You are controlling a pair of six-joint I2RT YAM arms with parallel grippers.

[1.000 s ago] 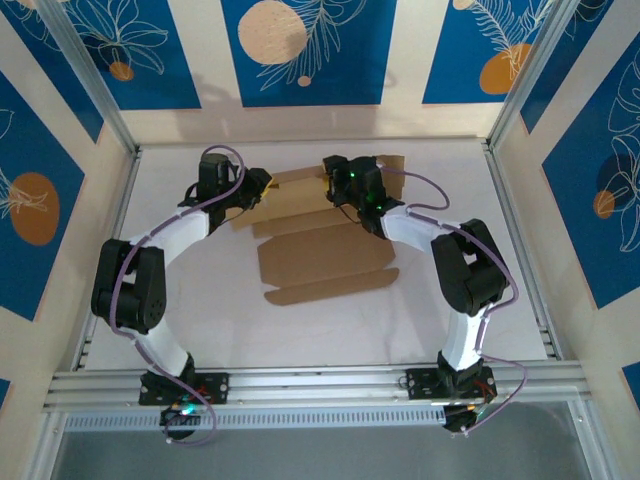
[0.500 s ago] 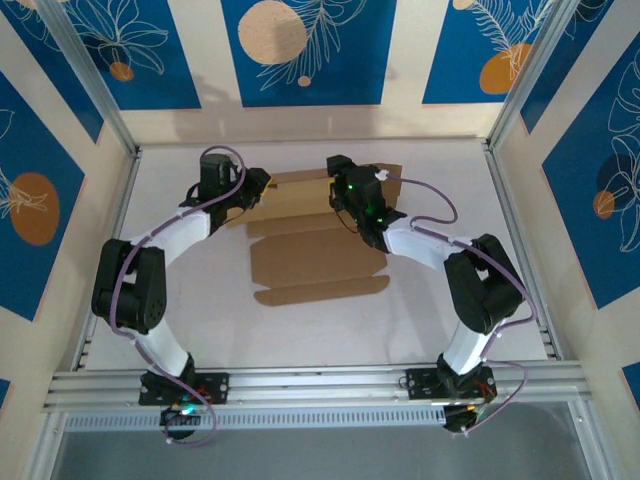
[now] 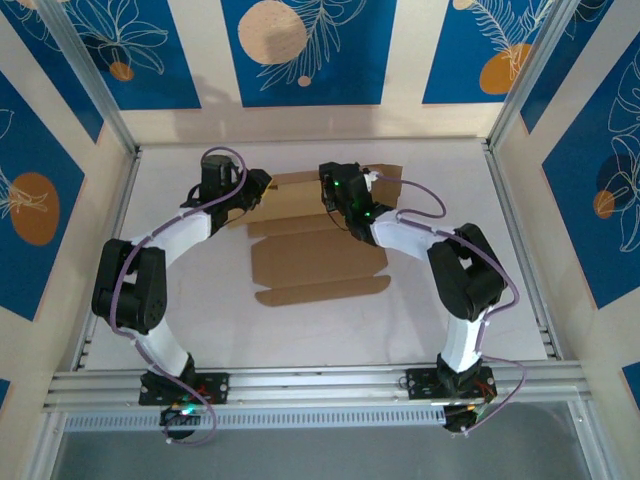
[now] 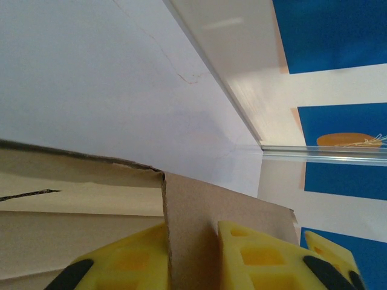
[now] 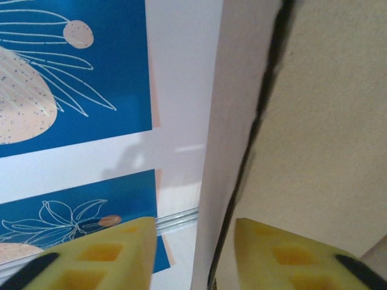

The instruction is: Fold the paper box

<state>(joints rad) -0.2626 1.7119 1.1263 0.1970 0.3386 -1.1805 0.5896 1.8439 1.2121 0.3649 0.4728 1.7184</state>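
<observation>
The paper box (image 3: 315,258) lies mostly flat on the white table, brown with creased panels, and its back panel is raised between the two arms. My left gripper (image 3: 257,190) is at the box's back left corner. In the left wrist view its yellow fingers (image 4: 260,254) press from both sides on an upright side flap (image 4: 205,211), so it is shut on the box. My right gripper (image 3: 333,195) is at the raised back panel. In the right wrist view its fingers (image 5: 103,260) stand wide apart, straddling the edge of a brown panel (image 5: 326,121).
The table (image 3: 180,320) is bounded by walls with blue leaf patterns at the back and sides, close behind the box. An aluminium rail (image 3: 320,380) runs along the near edge by the arm bases. Free table surface lies in front of the box.
The right gripper has slid left along the raised back panel. The box's front panels have squared up and moved slightly left. The left gripper has kept its hold.
</observation>
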